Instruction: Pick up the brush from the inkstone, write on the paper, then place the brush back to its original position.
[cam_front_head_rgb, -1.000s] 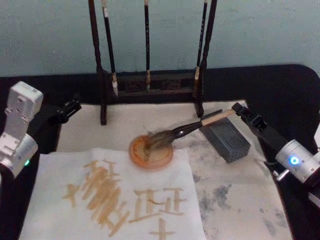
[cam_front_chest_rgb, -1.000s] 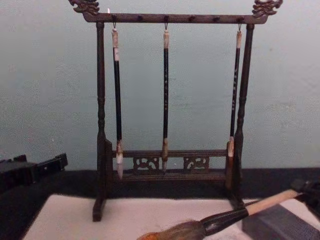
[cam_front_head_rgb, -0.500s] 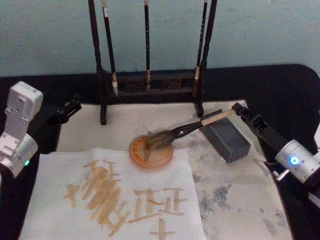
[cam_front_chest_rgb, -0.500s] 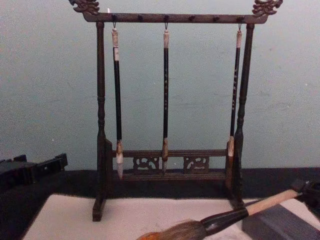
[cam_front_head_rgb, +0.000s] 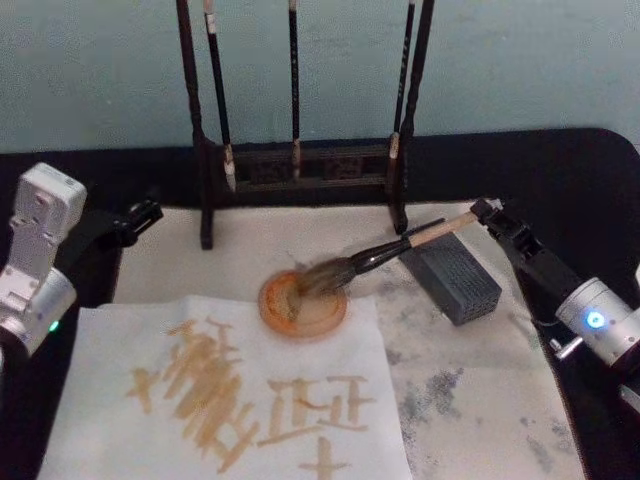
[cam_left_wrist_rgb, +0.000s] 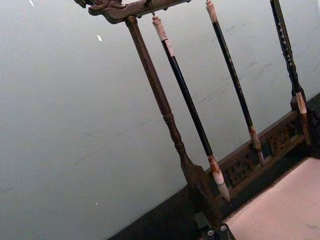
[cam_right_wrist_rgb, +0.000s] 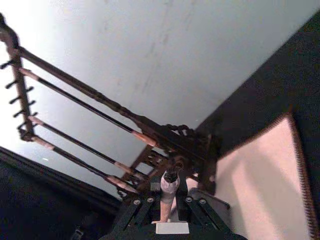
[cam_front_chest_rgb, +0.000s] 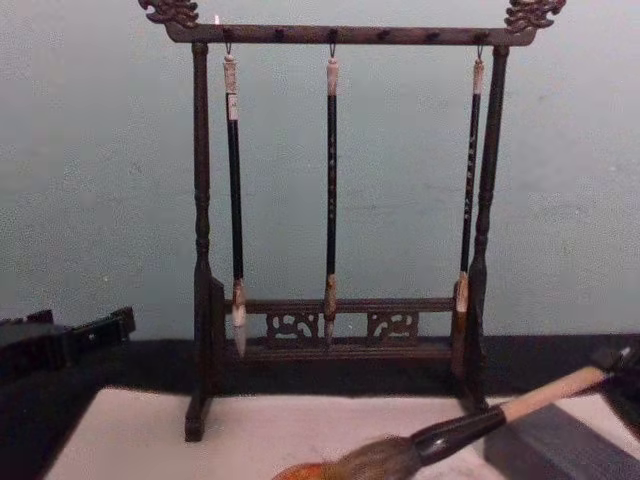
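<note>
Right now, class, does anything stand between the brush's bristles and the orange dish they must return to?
Nothing visible does. The right claw grips the brush by its handle end; its bristles hang over the orange dish. The grey block lies aside, under the handle. The left claw is parked at left.

Black table (cam_front_head_rgb: 560, 170), stained cream mat (cam_front_head_rgb: 470, 395) on it, wooden rack (cam_front_head_rgb: 345, 168) at its back
</note>
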